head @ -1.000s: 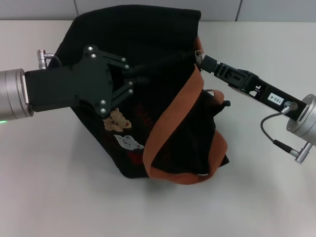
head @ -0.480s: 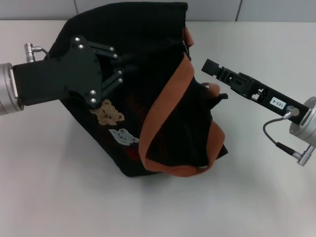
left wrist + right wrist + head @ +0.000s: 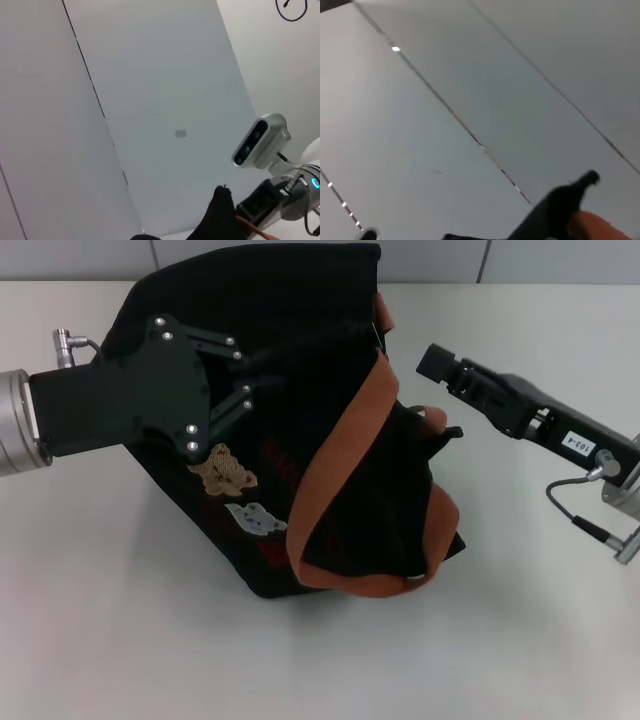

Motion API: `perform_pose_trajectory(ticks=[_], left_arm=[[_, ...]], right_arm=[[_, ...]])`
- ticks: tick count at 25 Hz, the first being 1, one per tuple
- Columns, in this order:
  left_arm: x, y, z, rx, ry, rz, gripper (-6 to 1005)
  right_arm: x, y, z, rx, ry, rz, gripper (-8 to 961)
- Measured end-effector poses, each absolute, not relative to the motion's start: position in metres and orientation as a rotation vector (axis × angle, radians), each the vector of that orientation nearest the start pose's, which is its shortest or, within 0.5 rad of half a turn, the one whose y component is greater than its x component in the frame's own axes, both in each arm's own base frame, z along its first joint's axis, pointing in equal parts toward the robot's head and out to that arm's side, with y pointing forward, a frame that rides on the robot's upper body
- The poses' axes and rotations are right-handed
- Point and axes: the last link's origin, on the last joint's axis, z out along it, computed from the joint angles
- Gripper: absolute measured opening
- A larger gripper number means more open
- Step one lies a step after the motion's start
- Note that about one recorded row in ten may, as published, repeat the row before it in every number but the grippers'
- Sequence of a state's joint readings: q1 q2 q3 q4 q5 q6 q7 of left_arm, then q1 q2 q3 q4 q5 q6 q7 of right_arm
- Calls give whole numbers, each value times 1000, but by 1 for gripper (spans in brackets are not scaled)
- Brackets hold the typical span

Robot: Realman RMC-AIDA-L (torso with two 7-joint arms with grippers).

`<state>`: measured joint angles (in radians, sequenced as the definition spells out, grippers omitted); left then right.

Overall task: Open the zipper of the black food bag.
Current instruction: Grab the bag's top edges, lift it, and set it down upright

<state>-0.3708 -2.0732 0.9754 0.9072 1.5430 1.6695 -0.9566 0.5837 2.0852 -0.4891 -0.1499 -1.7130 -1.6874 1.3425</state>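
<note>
Zipper (image 3: pixel 300 348) along black food bag (image 3: pixel 330 490) top, running left gripper (image 3: pixel 262 390) to right gripper (image 3: pixel 432 362). Left gripper nearer, clamped on bag fabric. Right gripper just beside bag, grip state impossible to tell.

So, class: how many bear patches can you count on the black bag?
2. A tan bear patch sits beside the left hand; a white one lies just below it. Others may be hidden.

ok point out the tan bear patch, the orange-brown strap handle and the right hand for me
tan bear patch (image 3: pixel 227 472), head view, middle of the bear on the black fabric bag's side
orange-brown strap handle (image 3: pixel 345 445), head view, on the band crossing the bag's top
right hand (image 3: pixel 436 362), head view, at its black tip, off the bag
</note>
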Motion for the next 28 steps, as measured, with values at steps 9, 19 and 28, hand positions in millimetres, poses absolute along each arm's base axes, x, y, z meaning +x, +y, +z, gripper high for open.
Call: perform_pose_trajectory(ticks=[9,19,28], left_arm=[[-215,308,27,-2588,275,-935,93],[-213,306,25,-2600,282,-945,94],[-212,307,25,-2595,285,-950,94]], right_arm=[[219,319,-23,-2419,865,1531,316],[214,332,-32,-2430,895,1455,347],[210,326,-35,-2478,870,1468,346]])
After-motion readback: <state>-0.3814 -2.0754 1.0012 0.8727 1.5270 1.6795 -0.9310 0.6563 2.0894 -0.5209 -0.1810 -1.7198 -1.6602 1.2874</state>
